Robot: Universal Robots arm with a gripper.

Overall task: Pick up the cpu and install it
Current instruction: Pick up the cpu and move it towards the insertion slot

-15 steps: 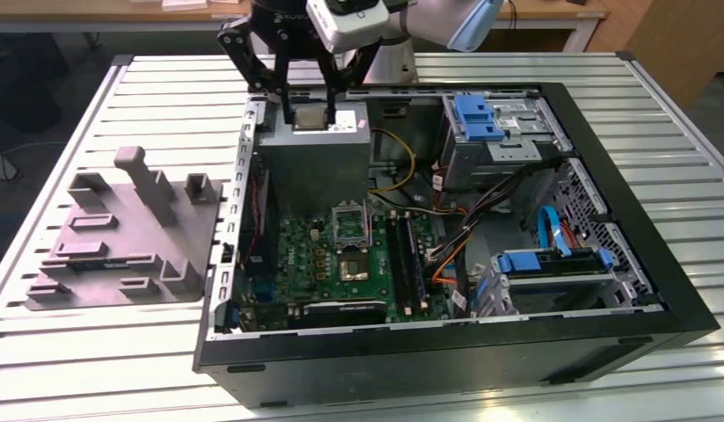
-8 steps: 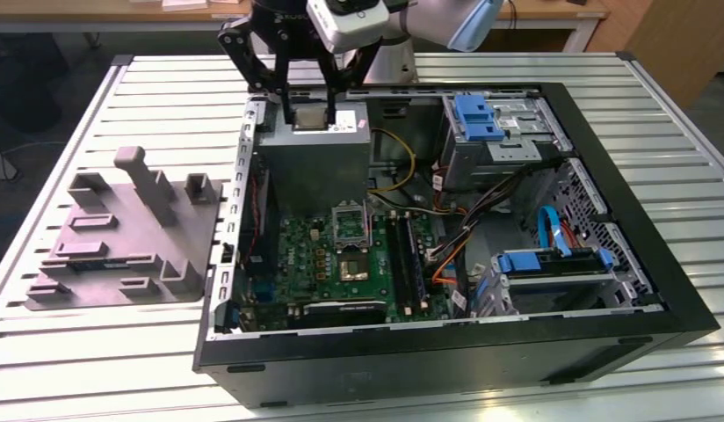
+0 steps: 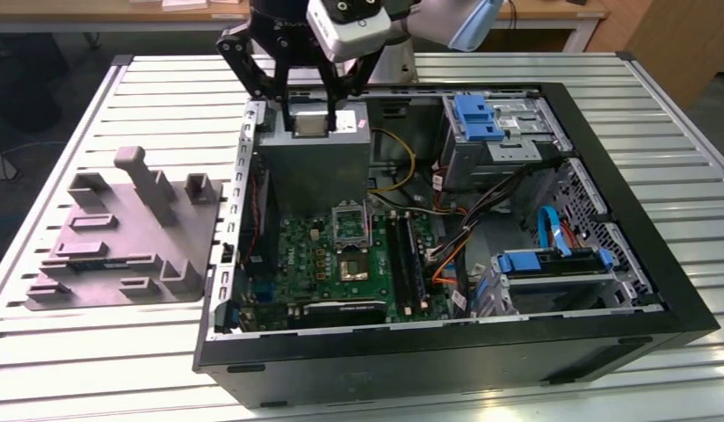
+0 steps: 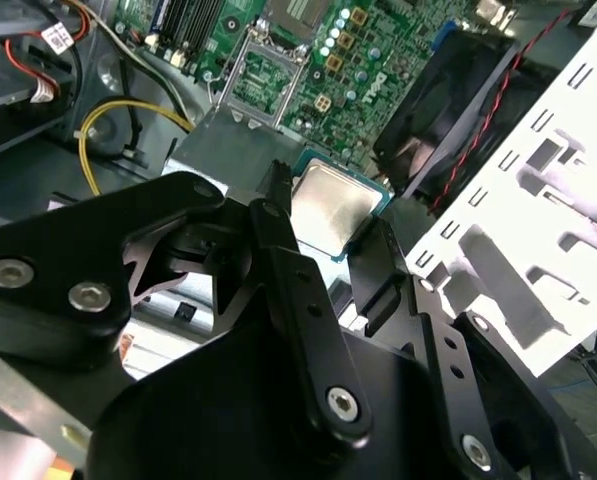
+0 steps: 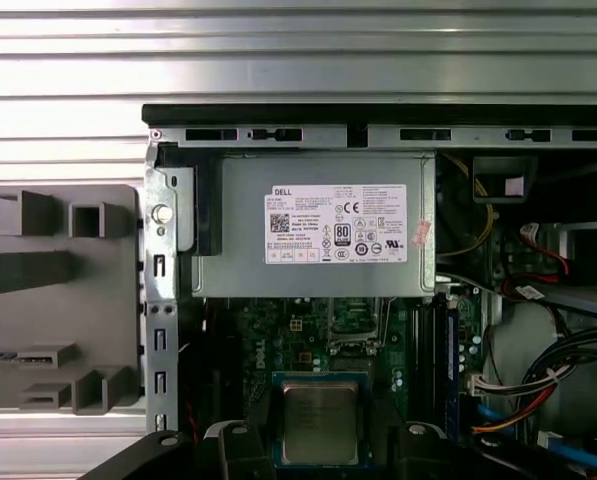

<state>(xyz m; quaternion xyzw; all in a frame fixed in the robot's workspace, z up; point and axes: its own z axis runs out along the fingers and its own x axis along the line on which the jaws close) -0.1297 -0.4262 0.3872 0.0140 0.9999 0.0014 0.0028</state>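
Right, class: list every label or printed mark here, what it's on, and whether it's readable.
The white label on the power supply: fine print, too small to read.
The small sticker beside it: too small.
The cable tag: blurred.
The cpu, gripped by the tool: no readable marking.

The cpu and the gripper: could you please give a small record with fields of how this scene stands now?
gripper: shut on the cpu
cpu: held in the air over the power supply, metal top showing
socket: on the motherboard, apart from the cpu
grey tray: on the table, at the exterior view's left of the computer case
task state: cpu picked up, not installed
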